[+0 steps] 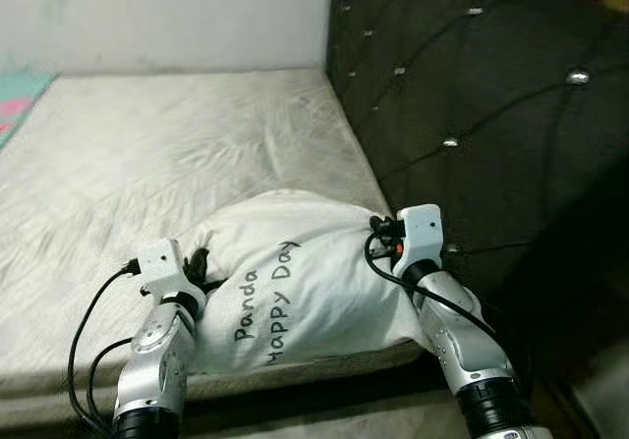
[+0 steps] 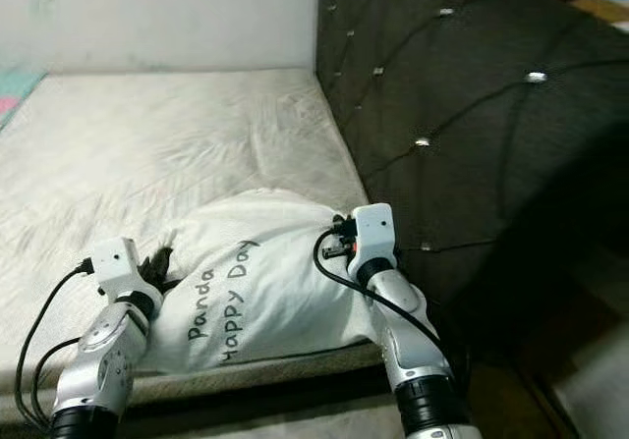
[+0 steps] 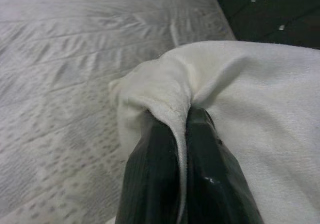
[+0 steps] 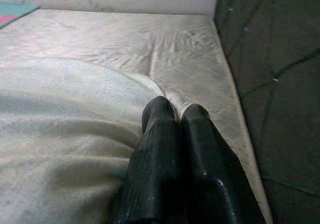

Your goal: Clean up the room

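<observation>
My left tool [image 3: 182, 129] is clamped on a fold of white cloth at one end of the pillow [image 1: 295, 282]; its two black fingers [image 3: 150, 174] pinch the fabric between them. My right tool [image 4: 172, 114] is closed on a pinch of the same pillow at its opposite end, the end nearest the headboard [image 1: 472, 115], with the two fingers pressed together and a small ridge of cloth at their tips.

One pillow, white, printed in dark handwriting-style letters: "Panda" on one line, "Happy Day" on the next. The writing runs diagonally up the cover, from the bed's near edge towards the headboard.

Two silver arms, one at each end of the pillow, each with a white camera block at the wrist and black cables looping off it.

The pillow is held above the bed [image 1: 147, 164] at its near corner beside the headboard, partly overhanging the near edge. The mattress cover is pale grey-white, lightly wrinkled, with a fine dotted weave. The headboard is dark, diamond-tufted, set with small shiny studs. At the bed's far edge stands a plain white wall [image 1: 177, 17]. A teal and pink cloth [image 1: 18, 100] shows at the bed's far left edge.
</observation>
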Motion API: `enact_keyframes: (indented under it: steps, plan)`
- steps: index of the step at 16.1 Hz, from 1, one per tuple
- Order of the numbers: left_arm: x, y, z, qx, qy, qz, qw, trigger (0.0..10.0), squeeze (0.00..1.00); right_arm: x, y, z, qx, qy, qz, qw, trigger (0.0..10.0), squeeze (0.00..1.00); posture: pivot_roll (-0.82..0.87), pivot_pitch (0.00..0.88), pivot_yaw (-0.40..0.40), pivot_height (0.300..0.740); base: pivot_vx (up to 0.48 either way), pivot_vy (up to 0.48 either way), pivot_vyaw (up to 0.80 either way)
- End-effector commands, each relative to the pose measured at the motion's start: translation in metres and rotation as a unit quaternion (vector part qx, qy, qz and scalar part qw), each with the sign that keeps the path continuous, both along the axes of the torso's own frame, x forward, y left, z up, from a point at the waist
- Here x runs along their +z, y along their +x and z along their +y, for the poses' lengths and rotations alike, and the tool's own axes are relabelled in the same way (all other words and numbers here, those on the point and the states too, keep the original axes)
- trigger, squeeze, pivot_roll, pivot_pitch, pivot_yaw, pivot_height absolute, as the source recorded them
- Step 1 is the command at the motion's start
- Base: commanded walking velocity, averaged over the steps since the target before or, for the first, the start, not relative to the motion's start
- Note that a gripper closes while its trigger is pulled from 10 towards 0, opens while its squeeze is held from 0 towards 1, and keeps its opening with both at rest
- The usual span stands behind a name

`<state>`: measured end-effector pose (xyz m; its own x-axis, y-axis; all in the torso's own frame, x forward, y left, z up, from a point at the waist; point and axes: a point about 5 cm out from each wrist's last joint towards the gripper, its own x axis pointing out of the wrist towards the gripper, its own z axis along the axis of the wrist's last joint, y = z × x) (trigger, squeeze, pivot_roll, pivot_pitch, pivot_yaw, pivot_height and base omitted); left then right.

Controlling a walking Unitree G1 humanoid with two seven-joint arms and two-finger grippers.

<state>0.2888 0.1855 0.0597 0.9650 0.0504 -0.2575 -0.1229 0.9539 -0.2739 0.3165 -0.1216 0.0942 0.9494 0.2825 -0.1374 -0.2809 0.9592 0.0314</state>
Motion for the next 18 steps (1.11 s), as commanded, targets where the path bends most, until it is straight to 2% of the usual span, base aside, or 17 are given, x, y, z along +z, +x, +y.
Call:
enact_keyframes:
  steps: [1,13,16,18]
  plan:
    - [0.0216,0.0097,-0.0085,-0.022,-0.001,-0.055,0.998,10.0,0.00,0.0281,0.0078,0.0015,0.002,0.009,-0.063,0.998,10.0,0.00,-0.12,0.000,-0.027,0.740,0.379,0.000,-0.47]
    - [0.0209,0.0093,-0.0087,-0.024,0.000,-0.052,0.998,10.0,0.00,0.0284,0.0077,0.0012,0.000,0.009,-0.066,0.998,10.0,0.00,-0.12,0.000,-0.027,0.740,0.384,0.000,-0.04]
    - [0.0205,0.0099,-0.0095,-0.022,-0.001,-0.048,0.999,10.0,0.00,0.0286,0.0082,0.0008,-0.001,0.009,-0.067,0.998,10.0,0.00,-0.12,0.000,-0.026,0.740,0.315,0.000,0.00]
    - [0.0192,0.0095,-0.0092,-0.019,-0.001,-0.046,0.999,10.0,0.00,0.0285,0.0085,0.0007,-0.001,0.009,-0.067,0.998,10.0,0.00,-0.12,0.000,-0.026,0.740,0.000,0.000,0.00]
